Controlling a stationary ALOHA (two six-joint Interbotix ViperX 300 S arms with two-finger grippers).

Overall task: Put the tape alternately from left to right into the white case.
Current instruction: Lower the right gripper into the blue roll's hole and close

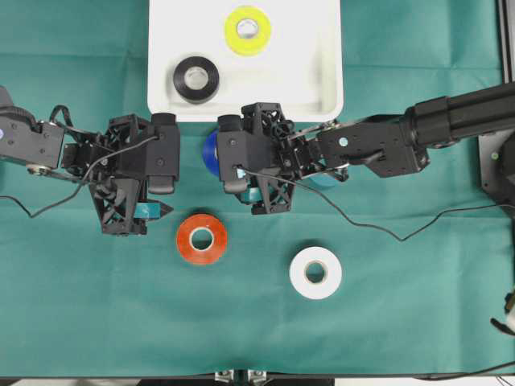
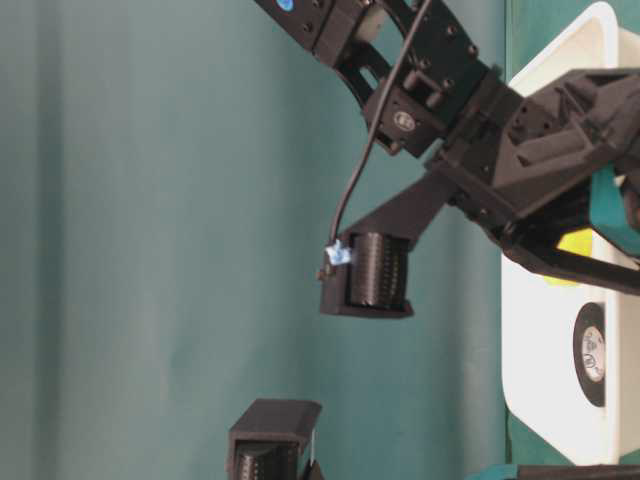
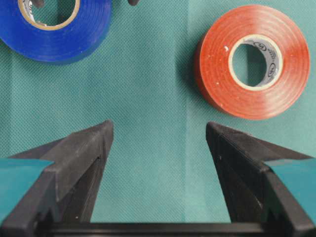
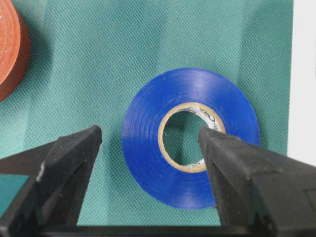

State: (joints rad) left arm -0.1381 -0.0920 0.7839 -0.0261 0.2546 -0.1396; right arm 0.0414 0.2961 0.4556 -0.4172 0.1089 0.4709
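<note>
Right end effector wide apart, nothing held. Hanging over blue roll, which lies flat on green worktop just outside white case rim.

Left end effector also spread wide, empty, parked over bare cloth; red-orange roll at approx 1 o'clock in its wrist view, apart from fingers.

Risks (my judgement):
- Right finger sits over the roll's core/ring, not outside it; left finger is clear at 9 o'clock. If I drop straight down, that finger lands on top of the ring and either presses or skates the roll away. One finger through the hole could work as a wall pinch, but needs centring first.
- Roll is close to case rim at 3 o'clock in wrist view; sideways nudge could shove it against rim.
- Glossy surface, so a partial pinch may slip on lift.
- Both end effectors near each other in overhead; collision poss. if left moves now.

State of play: black roll and yellow roll in case. White roll out on worktop at 5 o'clock from me. Teal roll mostly hidden under my arm, can't place it.
</note>
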